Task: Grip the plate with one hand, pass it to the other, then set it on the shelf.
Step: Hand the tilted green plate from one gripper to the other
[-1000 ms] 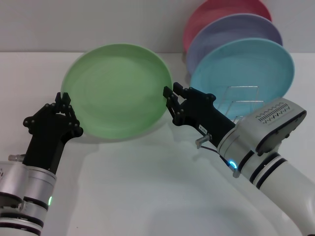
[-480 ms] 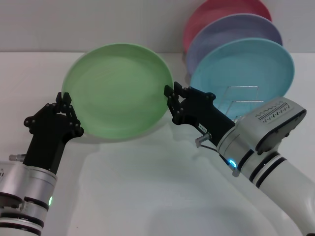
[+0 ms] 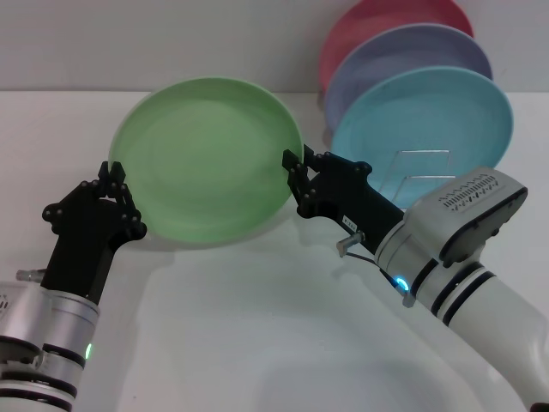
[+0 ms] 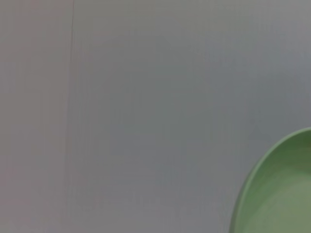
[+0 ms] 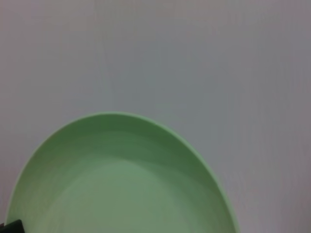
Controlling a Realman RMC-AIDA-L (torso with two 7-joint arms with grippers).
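The light green plate (image 3: 206,159) hangs tilted above the white table, its hollow side facing me. My left gripper (image 3: 112,175) is shut on its left rim. My right gripper (image 3: 297,163) is closed on the plate's right rim, one finger on each side of the edge. The left wrist view catches only a slice of the plate (image 4: 282,194); in the right wrist view the plate (image 5: 121,184) fills the lower half. The shelf (image 3: 422,174), a thin silver wire rack, stands at the back right, behind my right arm.
A turquoise plate (image 3: 446,112), a lavender plate (image 3: 412,56) and a pink plate (image 3: 377,21) stand upright on the shelf, one behind the other. The white table (image 3: 257,326) stretches in front, with a pale wall behind.
My right gripper has closed further on the plate's right rim. The plate and my left gripper have stayed put.
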